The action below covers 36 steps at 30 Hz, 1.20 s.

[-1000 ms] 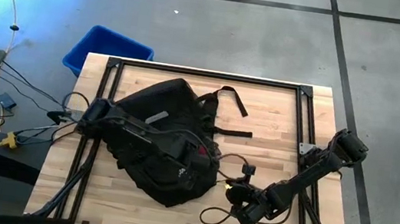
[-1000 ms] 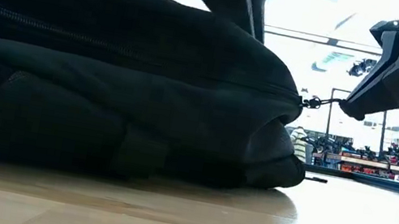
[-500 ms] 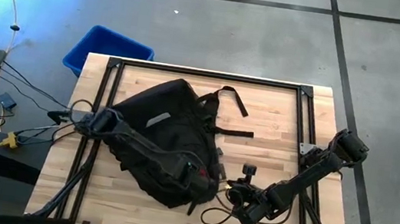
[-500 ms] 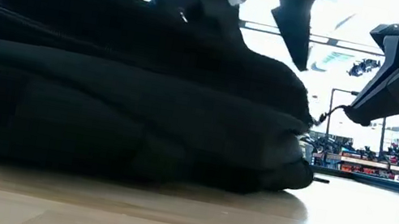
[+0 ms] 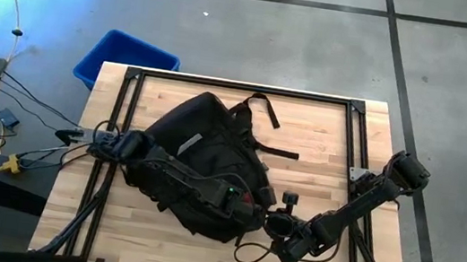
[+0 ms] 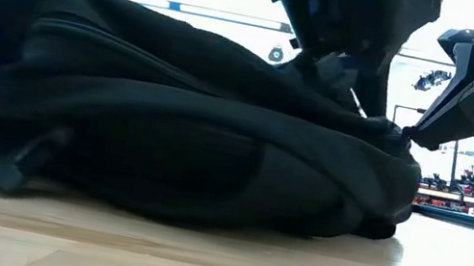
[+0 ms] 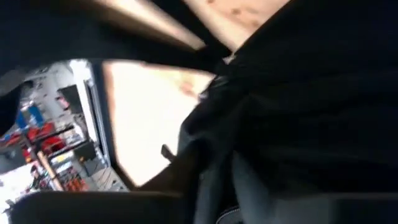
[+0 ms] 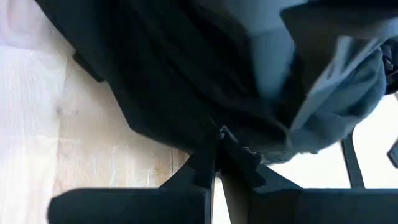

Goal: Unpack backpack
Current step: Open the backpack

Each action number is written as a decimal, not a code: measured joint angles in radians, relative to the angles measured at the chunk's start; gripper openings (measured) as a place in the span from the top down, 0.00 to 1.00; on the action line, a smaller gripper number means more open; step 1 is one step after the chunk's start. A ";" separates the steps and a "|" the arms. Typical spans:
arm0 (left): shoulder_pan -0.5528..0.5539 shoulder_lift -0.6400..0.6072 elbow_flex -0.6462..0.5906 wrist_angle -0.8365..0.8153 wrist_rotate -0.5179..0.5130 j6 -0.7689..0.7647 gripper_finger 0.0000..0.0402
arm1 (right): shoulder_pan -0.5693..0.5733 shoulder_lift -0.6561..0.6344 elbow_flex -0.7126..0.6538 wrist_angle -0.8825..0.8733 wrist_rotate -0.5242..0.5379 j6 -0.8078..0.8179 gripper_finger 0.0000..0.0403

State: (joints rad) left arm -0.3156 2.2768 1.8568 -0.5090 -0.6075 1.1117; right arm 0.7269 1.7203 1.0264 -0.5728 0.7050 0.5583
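Both pincers on backpack (right pinching zipper)

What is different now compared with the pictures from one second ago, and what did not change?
The left claw moved along the top of the backpack toward the right claw and now presses into its near-right corner. The backpack slid a little to the right and its top sank lower. The right claw stayed where it was, shut on the zipper pull. The blue bin did not move.

We see the backpack as soft matt black cloth, the table as smooth pale wood with a slight sheen, the bin as glossy blue plastic.
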 joint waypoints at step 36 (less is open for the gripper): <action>0.150 -0.242 0.001 -0.408 0.055 -0.984 0.99 | 0.029 0.026 0.000 0.468 -0.112 -0.376 1.00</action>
State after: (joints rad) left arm -0.1654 2.0353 1.8576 -0.9173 -0.5522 0.1278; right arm 0.7555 1.7459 1.0264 -0.1045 0.5926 0.1819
